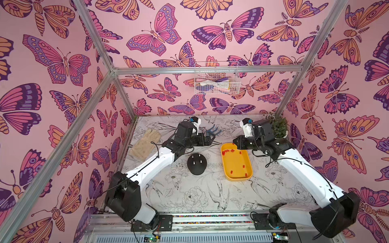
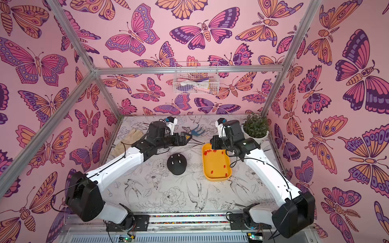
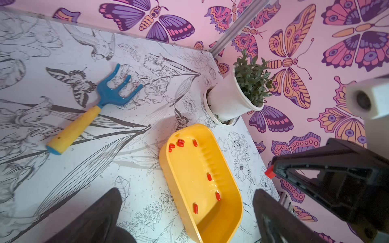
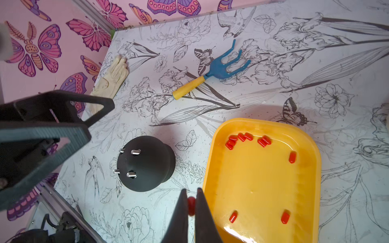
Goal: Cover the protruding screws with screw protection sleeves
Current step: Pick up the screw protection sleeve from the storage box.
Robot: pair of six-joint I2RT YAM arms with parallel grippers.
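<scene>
Our right claw pinches one sleeve across its sides, aloft near the tray; left claw gapes, empty. Light, soft, probably slippery, so we'd squeeze gently. The screws stand bare.

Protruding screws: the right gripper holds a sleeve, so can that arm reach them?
Probably yes: nothing stands between the right gripper with its sleeve and the protruding screws; the left gripper hangs aside.
</scene>
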